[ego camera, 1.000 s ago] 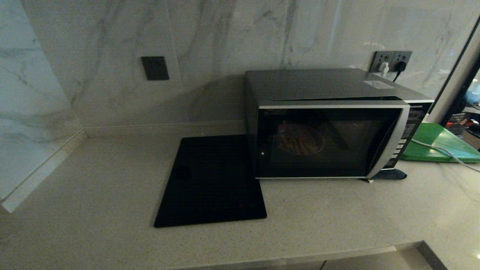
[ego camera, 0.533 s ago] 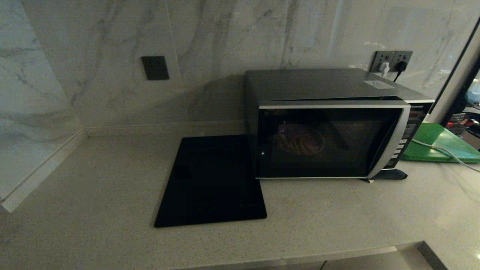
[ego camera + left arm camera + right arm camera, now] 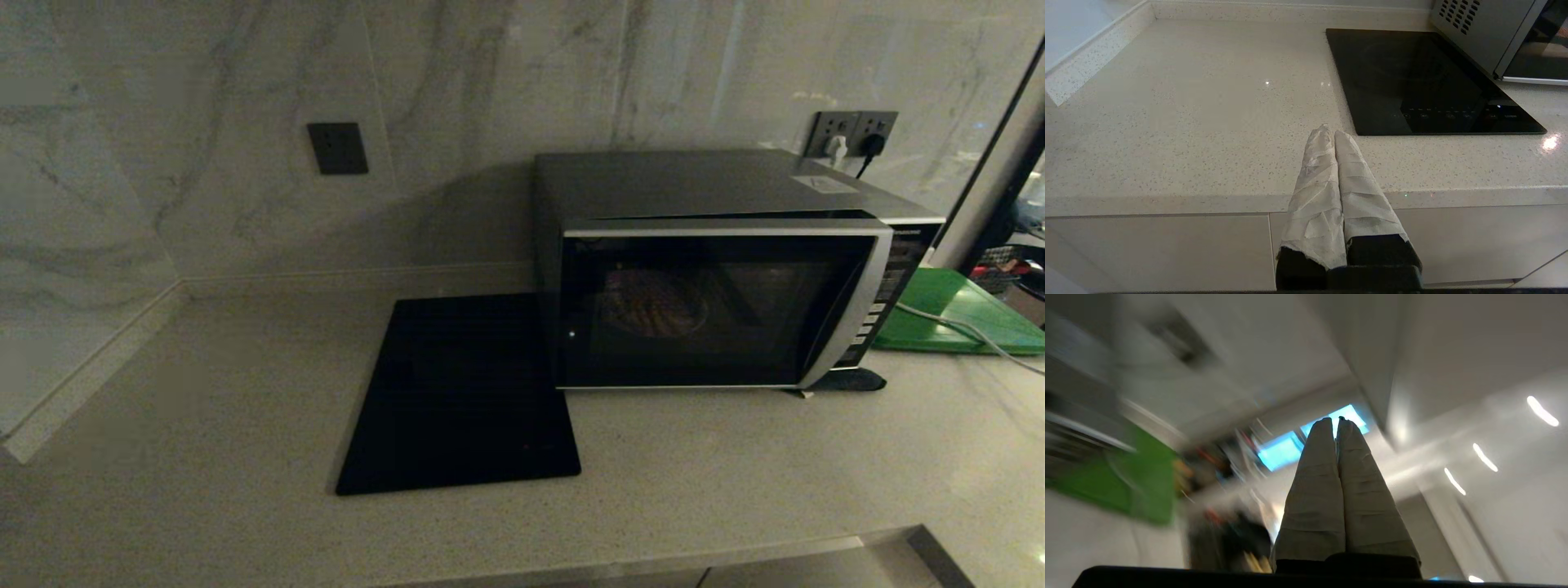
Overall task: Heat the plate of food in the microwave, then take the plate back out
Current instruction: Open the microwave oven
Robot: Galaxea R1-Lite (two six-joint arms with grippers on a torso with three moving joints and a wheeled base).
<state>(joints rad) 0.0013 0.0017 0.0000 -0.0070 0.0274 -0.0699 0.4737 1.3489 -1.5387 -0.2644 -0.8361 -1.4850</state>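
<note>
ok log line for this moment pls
microwave: door slightly ajar | plate of food: inside | left gripper: shut, empty, by counter edge | right gripper: shut, empty

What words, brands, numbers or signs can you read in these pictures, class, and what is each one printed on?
None can be read.
Microwave: brand strip and black button panel carry markings, too small to read.
White sticker on the microwave's top: print too small.
Cooktop: faint control icons along its front edge, unreadable.
</note>
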